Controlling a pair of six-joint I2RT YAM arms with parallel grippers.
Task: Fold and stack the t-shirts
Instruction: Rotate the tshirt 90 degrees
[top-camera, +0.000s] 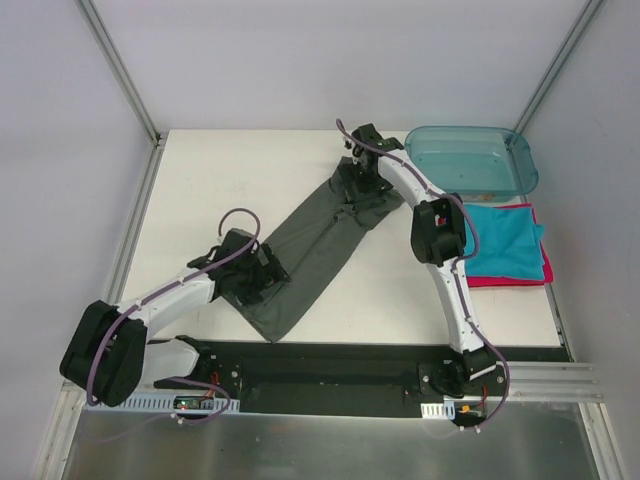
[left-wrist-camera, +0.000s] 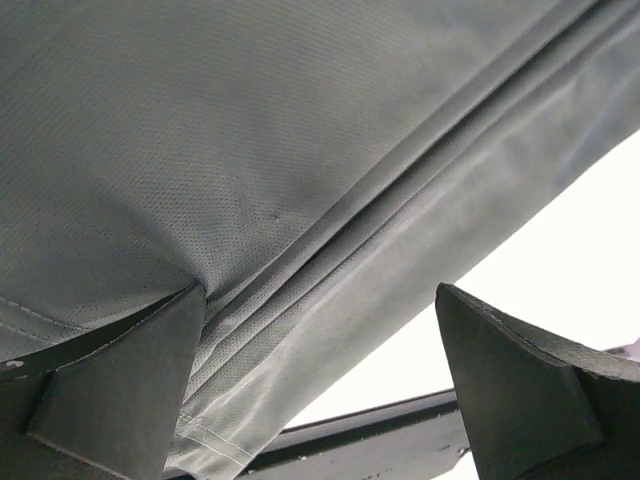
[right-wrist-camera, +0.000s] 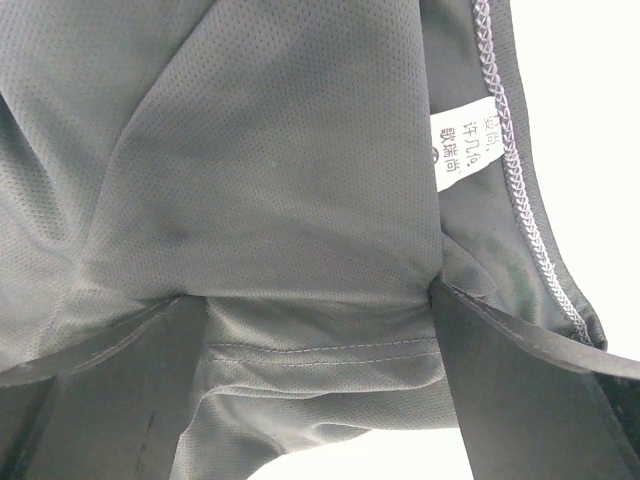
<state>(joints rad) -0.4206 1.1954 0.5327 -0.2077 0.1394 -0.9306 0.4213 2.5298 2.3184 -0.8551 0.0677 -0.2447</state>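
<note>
A dark charcoal-grey t-shirt (top-camera: 315, 245), folded into a long strip, lies diagonally across the white table (top-camera: 220, 175). My left gripper (top-camera: 262, 275) is down on its near left end. In the left wrist view that gripper (left-wrist-camera: 318, 300) is open, its left finger on the cloth (left-wrist-camera: 250, 150) and its right finger over bare table. My right gripper (top-camera: 358, 185) rests on the far right end. In the right wrist view it (right-wrist-camera: 312, 300) is open, straddling the fabric (right-wrist-camera: 270, 150) and a stitched hem beside the white neck label (right-wrist-camera: 465, 145). A folded teal t-shirt (top-camera: 505, 240) lies on a red-pink one (top-camera: 510, 281) at the right.
A translucent teal plastic tub (top-camera: 470, 160) stands at the back right, just behind the folded pile. A black strip (top-camera: 330, 365) carrying the arm bases runs along the near table edge. Grey walls with metal posts close in the left, right and back.
</note>
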